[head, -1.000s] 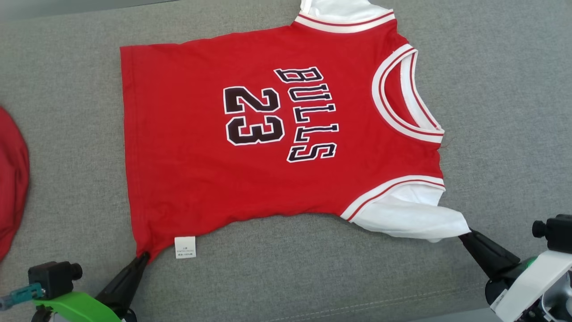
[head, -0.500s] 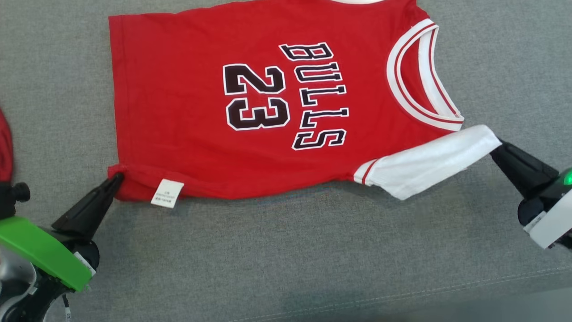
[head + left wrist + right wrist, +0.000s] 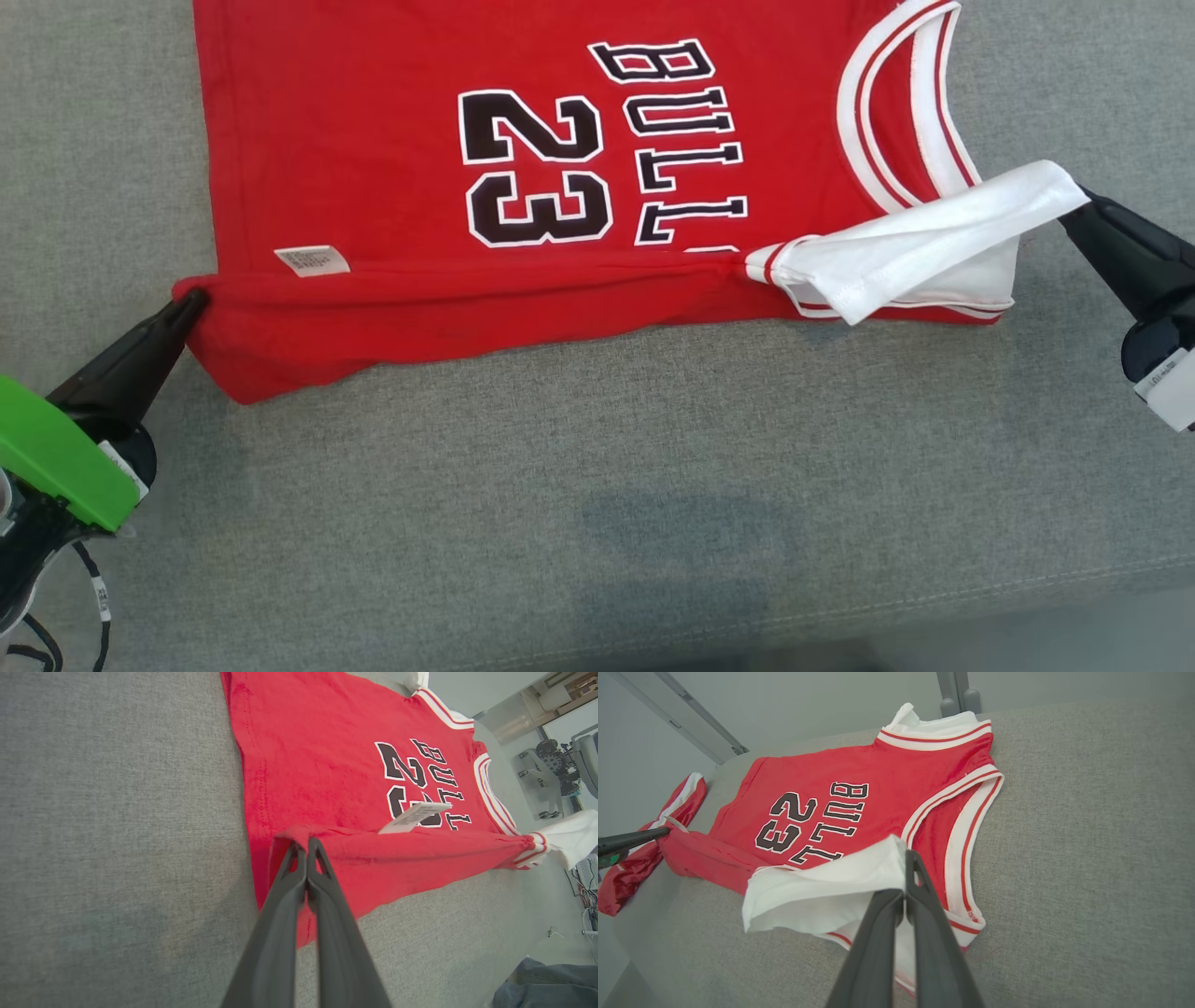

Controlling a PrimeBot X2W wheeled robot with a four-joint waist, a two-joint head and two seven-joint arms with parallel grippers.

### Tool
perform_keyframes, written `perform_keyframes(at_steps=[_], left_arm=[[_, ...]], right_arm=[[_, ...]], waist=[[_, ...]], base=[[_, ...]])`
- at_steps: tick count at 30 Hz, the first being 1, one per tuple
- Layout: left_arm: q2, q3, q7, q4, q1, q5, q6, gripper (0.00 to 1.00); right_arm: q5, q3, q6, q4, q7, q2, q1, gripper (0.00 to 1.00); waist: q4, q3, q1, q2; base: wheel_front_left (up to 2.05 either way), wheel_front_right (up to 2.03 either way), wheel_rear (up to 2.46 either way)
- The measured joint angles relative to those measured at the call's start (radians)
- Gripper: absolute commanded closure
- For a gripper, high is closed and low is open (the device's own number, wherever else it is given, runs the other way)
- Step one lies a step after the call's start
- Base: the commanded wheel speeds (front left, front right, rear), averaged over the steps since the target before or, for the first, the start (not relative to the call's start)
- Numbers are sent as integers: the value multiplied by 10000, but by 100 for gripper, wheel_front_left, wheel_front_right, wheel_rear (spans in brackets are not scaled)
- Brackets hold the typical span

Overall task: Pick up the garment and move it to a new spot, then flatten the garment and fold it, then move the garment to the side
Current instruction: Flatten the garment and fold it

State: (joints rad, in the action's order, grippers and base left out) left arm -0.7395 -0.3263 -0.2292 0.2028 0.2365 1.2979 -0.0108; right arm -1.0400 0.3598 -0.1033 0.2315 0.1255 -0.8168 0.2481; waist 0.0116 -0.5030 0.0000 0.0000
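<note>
While both grippers are clamped on cloth, this reads as the fold step: first lengthwise fold, partway over. Left gripper (image 3: 191,303) has its fingers fully together, pinching the hem corner (image 3: 292,833) of the garment (image 3: 373,140). Right gripper (image 3: 1074,207) is likewise fully closed, on the tip of the white sleeve (image 3: 924,252). Garment lies print-up on the grey cushion (image 3: 597,485), across its middle and reaching toward the far edge, hem toward the cushion's left end, neckline toward the right. Its near long edge is raised and rolled onto the front as a red band between the two grippers; the label (image 3: 311,260) sits flipped on top, and the band hides the last letter of the print. Sleeve hangs slack and twisted over the armhole trim. Next move, my read: carry both pinch points toward the far edge at matching height and pace so the crease runs straight, then lower and release only once the cloth is flat. Sleeve will likely bunch under the fold unless held taut. Far side is cut off in the head view; the right wrist view suggests it's flat, but I wouldn't swear to it. Second red cloth (image 3: 626,882) lies at the cushion's left end near the left gripper, so stay clear of it.
</note>
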Motion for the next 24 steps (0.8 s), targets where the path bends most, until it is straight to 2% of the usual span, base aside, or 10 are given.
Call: perform_keyframes(at_steps=[11, 24], left_arm=[[4, -90, -520, 65, 734, 2, -441, 100], [297, -512, -777, -293, 1619, -263, -614, 100]], right_arm=[[81, 15, 82, -439, 341, 73, 1100, 100], [658, 698, 77, -1112, 859, 506, 2252, 100]], waist=[[38, -547, 0, 0], [-15, -1051, 2, 0]], base=[[0, 0, 0], [0, 0, 0]])
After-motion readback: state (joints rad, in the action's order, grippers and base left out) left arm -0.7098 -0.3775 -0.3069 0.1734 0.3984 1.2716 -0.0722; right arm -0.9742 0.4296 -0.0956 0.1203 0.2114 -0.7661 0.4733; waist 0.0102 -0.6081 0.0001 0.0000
